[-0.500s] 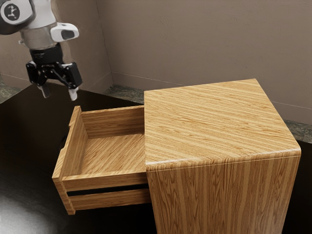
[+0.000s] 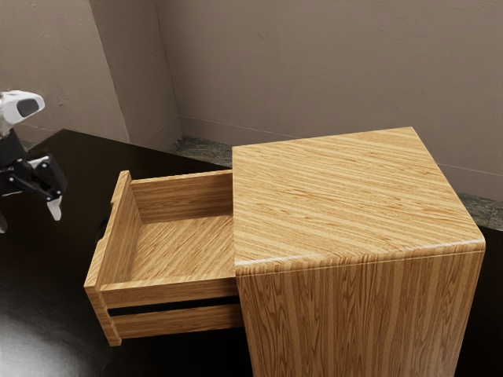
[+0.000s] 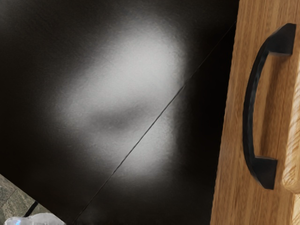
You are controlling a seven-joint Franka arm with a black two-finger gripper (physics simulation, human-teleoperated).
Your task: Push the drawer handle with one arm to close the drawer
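The handle (image 3: 248,108) is a black curved bar fixed at both ends to the front of the drawer (image 2: 173,294), on the face turned away from the cabinet (image 2: 354,196). The drawer is pulled out of the cabinet toward the exterior view's left, so its bare wooden bottom and side walls can be seen, and a black groove (image 2: 173,306) runs along its near side. The gripper (image 2: 28,218) is at the exterior view's left edge, out beyond the drawer front on the handle's side, well apart from both the handle and the wood. Its two fingers stand apart, with a gap between them. Above it is a white part of the arm (image 2: 20,107), cut off by the view's edge. The cabinet is a boxy piece in striped light wood with a flat top. Around it and under the gripper spreads a dark, glossy table (image 2: 78,177), and the wrist view shows a pale glare and a thin slanting line on it. Past the table lie grey stony floor (image 2: 203,149) and plain brownish walls (image 2: 314,71) meeting in a corner at the back
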